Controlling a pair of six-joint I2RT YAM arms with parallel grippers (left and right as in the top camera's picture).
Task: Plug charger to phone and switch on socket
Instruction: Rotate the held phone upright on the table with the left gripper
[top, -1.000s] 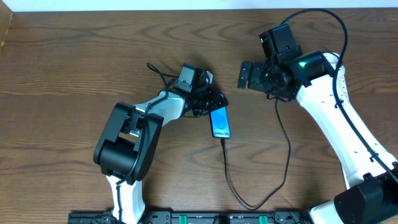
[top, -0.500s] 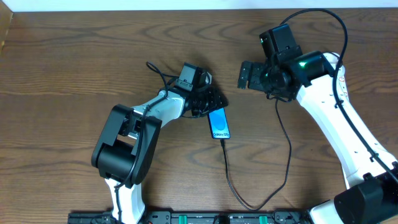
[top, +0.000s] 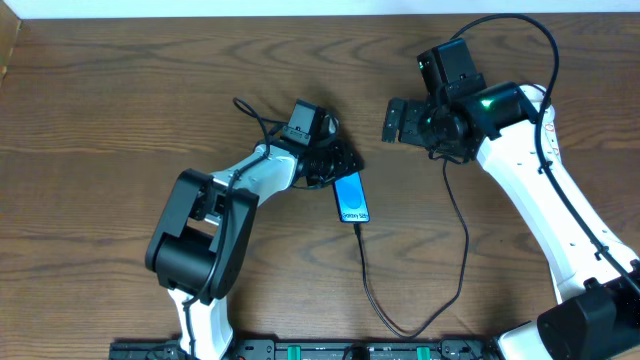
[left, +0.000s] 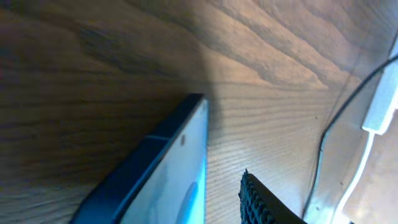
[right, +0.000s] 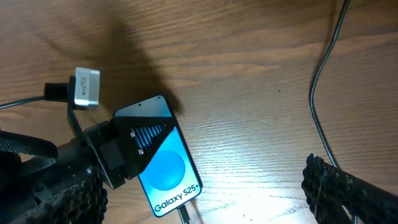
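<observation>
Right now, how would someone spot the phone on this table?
Look at the middle of the wooden table, where the left hand reaches. The phone is the slim rectangle by that hand, a thin black cable leading from its lower end. Only it has a bright blue screen with black Galaxy lettering.

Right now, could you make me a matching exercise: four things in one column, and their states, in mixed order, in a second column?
Things:
1 phone
2 cable
3 left gripper
4 right gripper

States:
A open, holding nothing
B at the phone's top end
C blue screen lit
D black, joined to the phone's lower end

Pairs: 1-C, 2-D, 3-B, 4-A
</observation>
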